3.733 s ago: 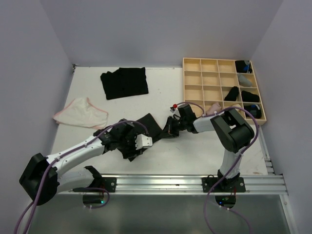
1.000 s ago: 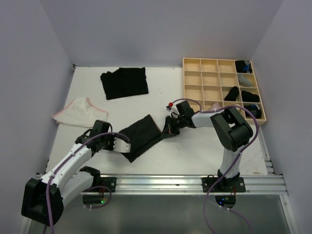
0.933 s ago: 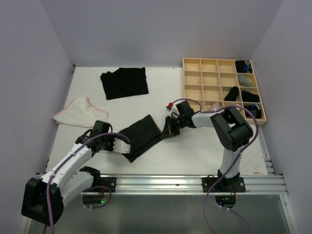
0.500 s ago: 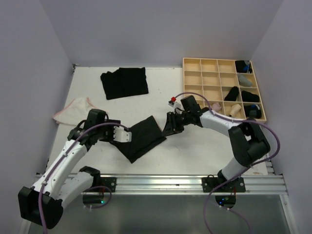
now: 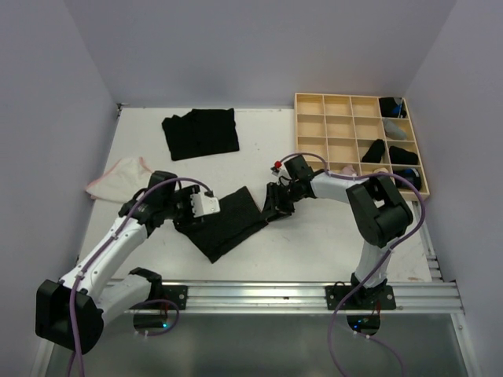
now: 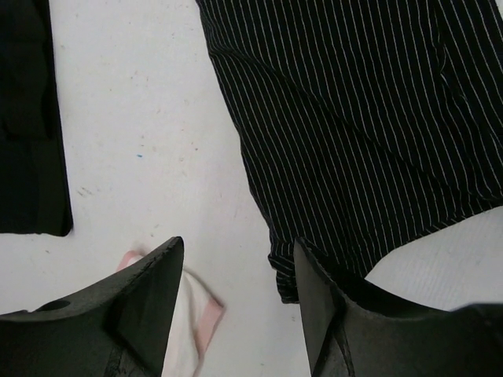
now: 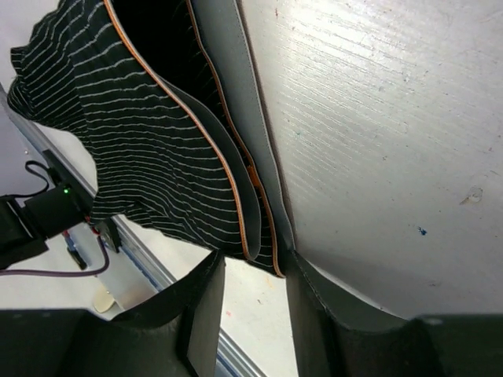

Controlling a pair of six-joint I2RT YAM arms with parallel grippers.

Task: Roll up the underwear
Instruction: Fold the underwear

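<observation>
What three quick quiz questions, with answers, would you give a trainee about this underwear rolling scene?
1. True or false: the striped underwear lies flat, not rolled.
2. Where is the whitish pair? A in a claw, B on the table left of the striped one, C on the black pile.
3. Is the left claw or the right claw nearer the wooden tray?
Key: 1 true; 2 B; 3 right.

Soft pinstriped black cloth underwear [image 6: 369, 118] on matt, scuffed white table [image 6: 141, 118]

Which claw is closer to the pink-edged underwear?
Left. The left claw is just right of the pink-edged underwear; the right claw is farther right, past the striped underwear.
</observation>
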